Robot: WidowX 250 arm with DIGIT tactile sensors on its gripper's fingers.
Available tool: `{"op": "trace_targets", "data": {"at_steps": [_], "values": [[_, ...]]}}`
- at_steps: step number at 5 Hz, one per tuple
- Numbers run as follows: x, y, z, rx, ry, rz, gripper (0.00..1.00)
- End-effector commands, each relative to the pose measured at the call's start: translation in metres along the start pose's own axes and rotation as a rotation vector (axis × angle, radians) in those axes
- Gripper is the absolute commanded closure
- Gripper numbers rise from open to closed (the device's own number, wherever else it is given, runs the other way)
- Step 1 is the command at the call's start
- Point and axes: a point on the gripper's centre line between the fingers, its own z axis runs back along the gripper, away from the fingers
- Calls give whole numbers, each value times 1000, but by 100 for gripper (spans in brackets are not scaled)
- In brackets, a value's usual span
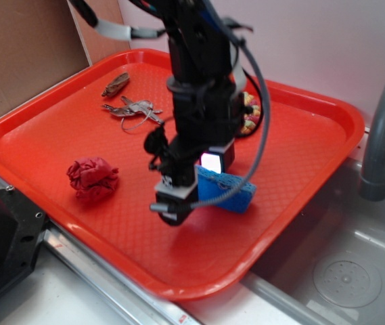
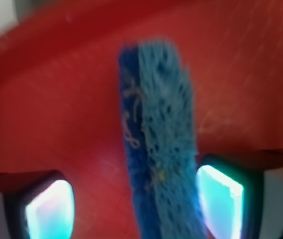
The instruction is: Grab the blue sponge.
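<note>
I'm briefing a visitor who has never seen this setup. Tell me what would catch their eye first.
First, the black gripper reaching down at the middle of the bright red tray, with the blue sponge between its glowing fingers; the wrist view shows a gap on one side. Next, the crumpled red cloth ball on the tray's left, and the bunch of keys farther back.

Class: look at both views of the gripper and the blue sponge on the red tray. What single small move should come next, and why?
Probably close the gripper. In the wrist view the blue sponge lies between the fingers, with a clear gap on one side, so it seems not yet clamped.
</note>
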Motion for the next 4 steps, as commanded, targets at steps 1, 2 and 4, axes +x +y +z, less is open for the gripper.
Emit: {"op": "trace_targets", "data": {"at_steps": [1,2,4], "values": [[1,3,6,27,-30,-3,100],[-5,7,17,81,-79,68,100],[-37,11,90,183,-49,470,100]]}}
